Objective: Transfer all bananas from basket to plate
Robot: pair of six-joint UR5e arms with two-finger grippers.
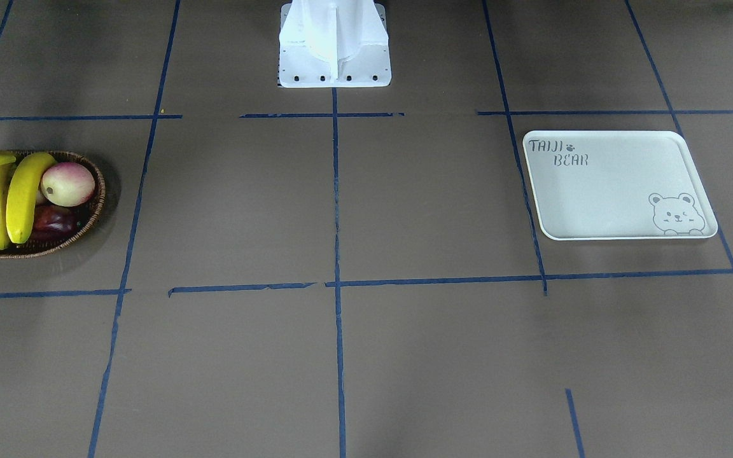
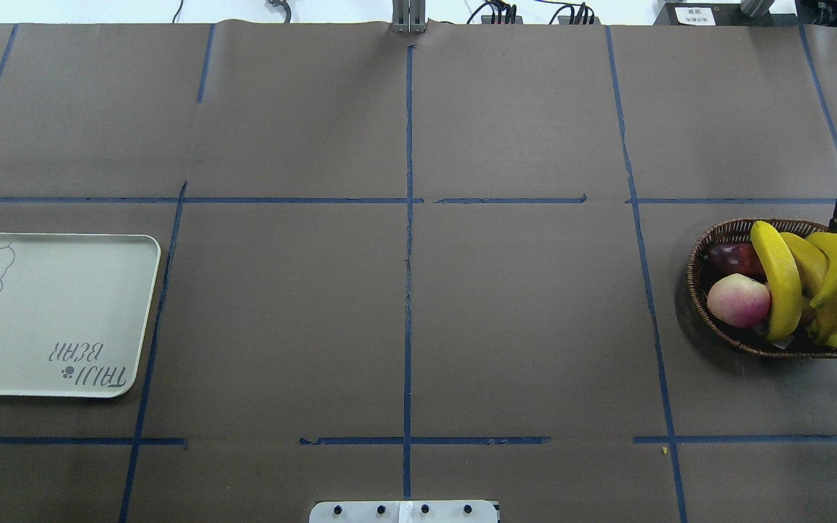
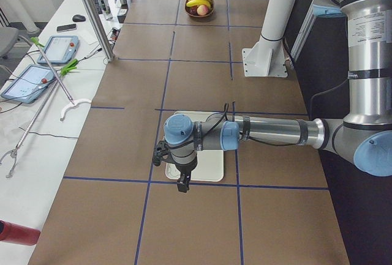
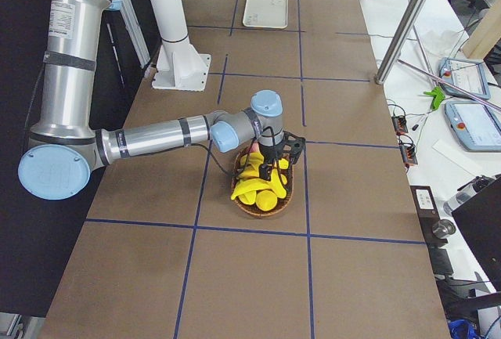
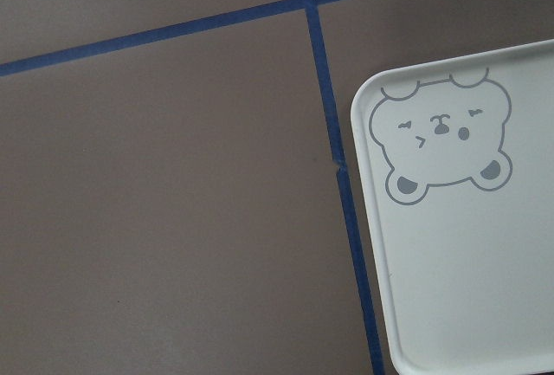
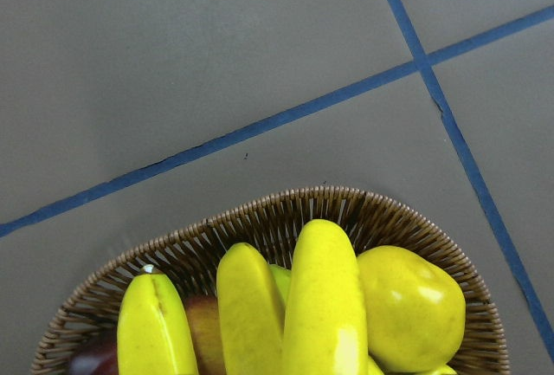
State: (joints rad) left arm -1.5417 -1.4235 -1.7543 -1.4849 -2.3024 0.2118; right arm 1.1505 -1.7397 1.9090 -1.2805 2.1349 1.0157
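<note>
Several yellow bananas [image 1: 23, 197] lie piled in the brown wicker basket [image 1: 90, 219], also seen in the overhead view [image 2: 778, 280] and the right wrist view [image 6: 320, 306]. The white plate [image 2: 48, 312] with its bear drawing lies bare at the other end of the table [image 1: 614, 184]. My right gripper [image 4: 272, 171] hangs just over the bananas in the basket [image 4: 266, 207]; I cannot tell if it is open or shut. My left gripper [image 3: 182, 183] points down beside the plate's [image 3: 214, 166] corner; its state is also unclear. Neither wrist view shows fingers.
A round pink-cream fruit [image 1: 67, 183] and a dark red fruit [image 1: 53, 219] share the basket. A plump yellow pear-like fruit [image 6: 407, 306] lies beside the bananas. The white robot base [image 1: 335, 44] stands mid-table at the robot's edge. Blue tape lines cross the brown table.
</note>
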